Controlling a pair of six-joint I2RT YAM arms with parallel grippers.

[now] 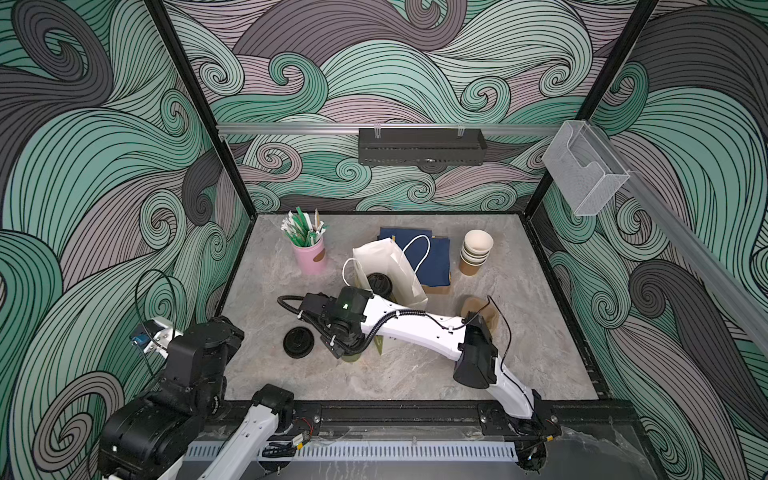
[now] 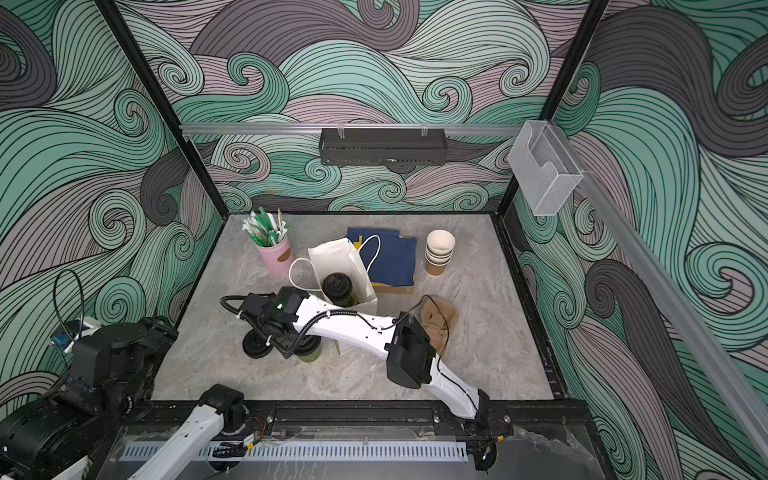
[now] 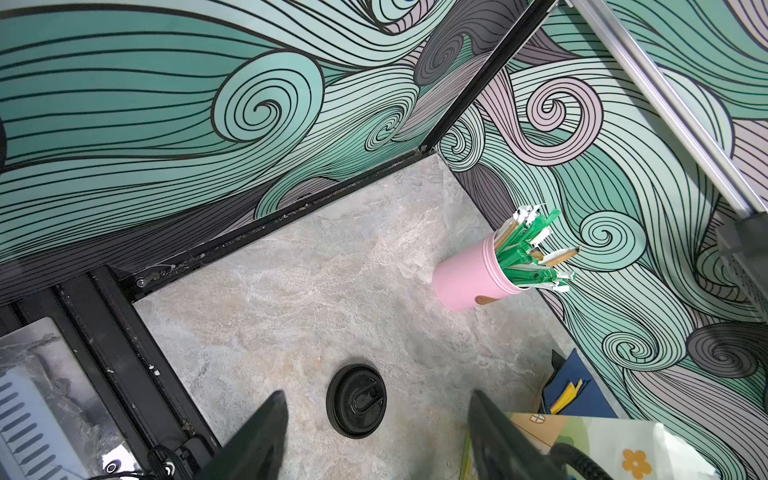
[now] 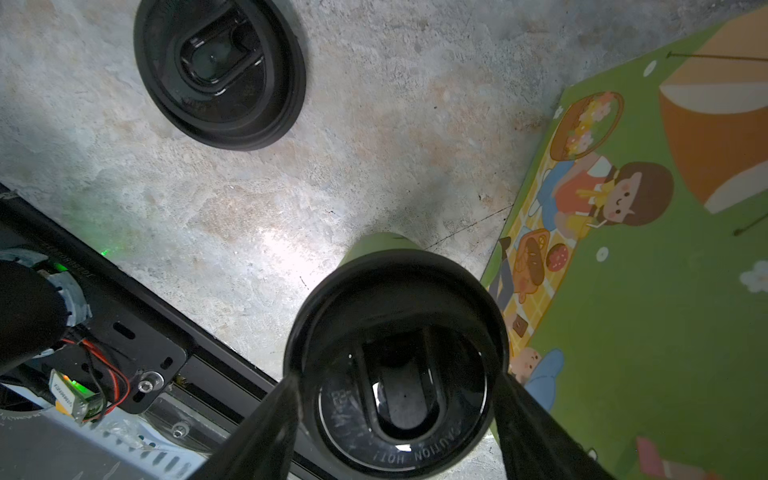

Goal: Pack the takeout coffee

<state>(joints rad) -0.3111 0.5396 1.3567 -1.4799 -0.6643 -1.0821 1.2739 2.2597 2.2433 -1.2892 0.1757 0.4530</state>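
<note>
One coffee cup (image 2: 337, 286) is bagged already; second cup (image 4: 395, 365) is straddled by right jaws, though a firm grip can't be told. Left jaws are open and empty. A clamp-and-lift into the paper bag (image 2: 332, 254) is needed next.

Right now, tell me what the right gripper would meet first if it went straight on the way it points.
The lidded green cup. The right gripper points down onto it with a finger on either side of the lid, so its palm would likely meet that lid first.

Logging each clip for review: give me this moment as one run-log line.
right gripper: straddles lidded cup standing on table, grip unclear | left gripper: open, empty | other lidded cup: in white bag
</note>
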